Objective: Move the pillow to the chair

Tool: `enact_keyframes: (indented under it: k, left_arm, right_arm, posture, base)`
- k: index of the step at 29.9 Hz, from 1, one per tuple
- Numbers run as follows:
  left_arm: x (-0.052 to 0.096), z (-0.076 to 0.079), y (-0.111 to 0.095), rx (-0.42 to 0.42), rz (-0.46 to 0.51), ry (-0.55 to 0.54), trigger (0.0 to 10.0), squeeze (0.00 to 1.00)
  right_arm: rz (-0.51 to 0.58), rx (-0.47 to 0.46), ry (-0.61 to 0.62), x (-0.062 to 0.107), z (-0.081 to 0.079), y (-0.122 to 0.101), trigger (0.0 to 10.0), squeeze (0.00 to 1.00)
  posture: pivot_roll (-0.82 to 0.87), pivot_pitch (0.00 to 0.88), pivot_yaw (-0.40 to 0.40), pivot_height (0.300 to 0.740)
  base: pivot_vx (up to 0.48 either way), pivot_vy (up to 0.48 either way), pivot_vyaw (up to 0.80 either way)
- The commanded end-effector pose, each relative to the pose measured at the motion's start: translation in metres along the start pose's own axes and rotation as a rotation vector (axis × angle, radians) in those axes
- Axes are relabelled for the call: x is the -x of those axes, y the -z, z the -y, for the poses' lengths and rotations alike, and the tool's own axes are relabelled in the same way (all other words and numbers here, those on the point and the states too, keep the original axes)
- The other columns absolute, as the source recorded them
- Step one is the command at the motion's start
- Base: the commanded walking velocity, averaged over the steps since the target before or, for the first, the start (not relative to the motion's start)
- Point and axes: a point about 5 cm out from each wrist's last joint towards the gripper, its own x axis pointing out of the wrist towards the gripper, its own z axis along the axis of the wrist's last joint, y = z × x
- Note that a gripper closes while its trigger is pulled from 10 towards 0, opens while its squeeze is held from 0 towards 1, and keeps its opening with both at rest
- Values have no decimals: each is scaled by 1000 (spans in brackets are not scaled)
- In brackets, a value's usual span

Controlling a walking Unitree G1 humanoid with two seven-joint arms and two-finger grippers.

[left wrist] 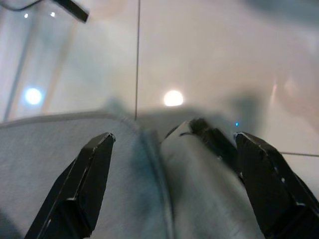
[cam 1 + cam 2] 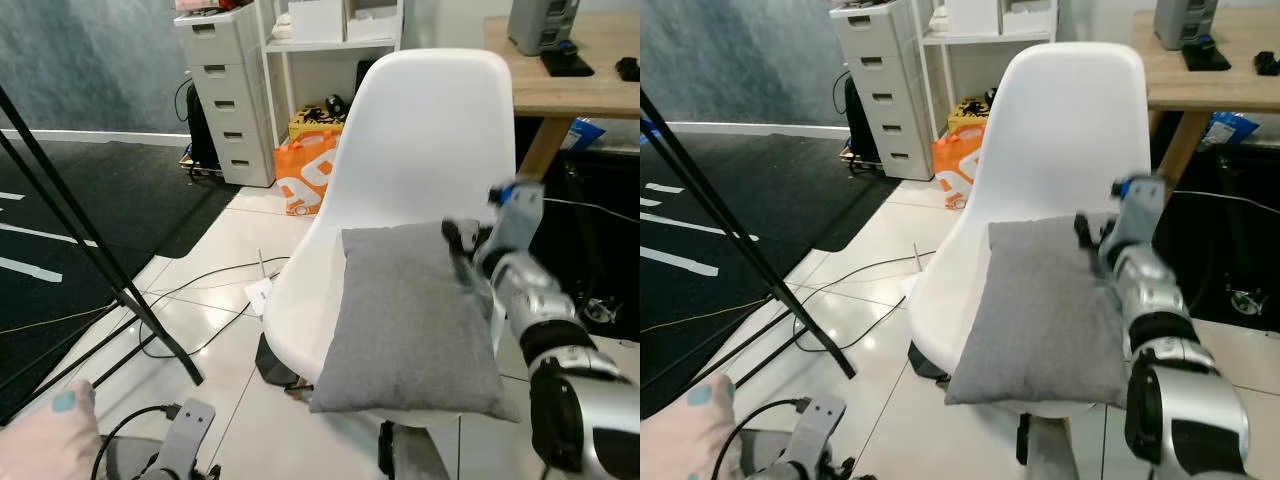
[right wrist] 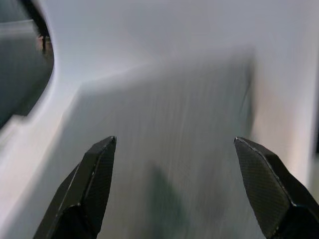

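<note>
The grey pillow (image 2: 415, 320) lies on the white chair (image 2: 430, 130) seat, leaning against its back. I see my right gripper (image 2: 462, 245) stretched forward at the pillow's upper right edge, fingers spread wide, nothing held. My left gripper (image 1: 172, 184), spread too, hangs low over blurred grey fabric and tiled floor (image 1: 209, 55).

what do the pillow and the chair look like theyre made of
The pillow looks like grey woven fabric, matte with a fine weave and soft, slightly sagging edges. The chair looks like moulded white plastic: one smooth, curved shell with a faint sheen. Its base is mostly hidden, so that material is unclear.
</note>
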Motion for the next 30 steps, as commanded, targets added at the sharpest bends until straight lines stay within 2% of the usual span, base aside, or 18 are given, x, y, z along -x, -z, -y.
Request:
enact_keyframes:
  k: [1, 2, 3, 5, 6, 8, 11, 13, 19, 30]
  left_arm:
    - [2, -1, 7, 24, -7, -19, 10000, 0]
    - [2, -1, 7, 24, -7, -19, 10000, 0]
    - [2, -1, 7, 27, -3, -25, 10000, 0]
    - [2, -1, 7, 27, -3, -25, 10000, 0]
    - [2, -1, 6, 31, 2, -32, 10000, 0]
    - [2, 0, 6, 41, 6, -45, 10000, 0]
    - [2, 0, 6, 44, 7, -48, 10000, 0]
    - [2, 1, 6, 43, 5, -53, 10000, 0]
    - [1, 3, 7, 49, 4, -62, 10000, 0]
    - [1, 4, 7, 66, 17, -85, 10000, 0]
  right_arm:
    - [13, -2, -74, 3, -9, 14, 10000, 0]
    - [13, -2, -74, 3, -9, 14, 10000, 0]
    - [-7, 13, -77, 6, -7, 23, 10000, 0]
    - [-7, 13, -77, 6, -7, 23, 10000, 0]
    - [-24, 21, -83, 9, -6, 31, 10000, 0]
    - [-93, 65, -57, 19, 2, 55, 10000, 0]
    - [-124, 91, -36, 24, 7, 63, 10000, 0]
    - [-165, 106, 15, 31, 17, 76, 10000, 0]
    - [-167, 115, 52, 34, 25, 78, 10000, 0]
    - [-143, 133, 44, 29, 18, 71, 10000, 0]
  posture:
    - [-205, 88, 76, 502]
    - [-205, 88, 76, 502]
    - [-203, 85, 69, 506]
    - [-203, 85, 69, 506]
    - [-204, 85, 65, 511]
    - [-214, 72, 54, 521]
    - [-214, 70, 53, 525]
    - [-211, 54, 50, 535]
    - [-215, 34, 42, 554]
    - [-204, 15, 27, 582]
  base:
    - [0, 0, 0]
    - [0, 0, 0]
    - [0, 0, 0]
    - [0, 0, 0]
    - [0, 0, 0]
    - [0, 0, 0]
    - [0, 0, 0]
    - [0, 0, 0]
    - [0, 0, 0]
    - [0, 0, 0]
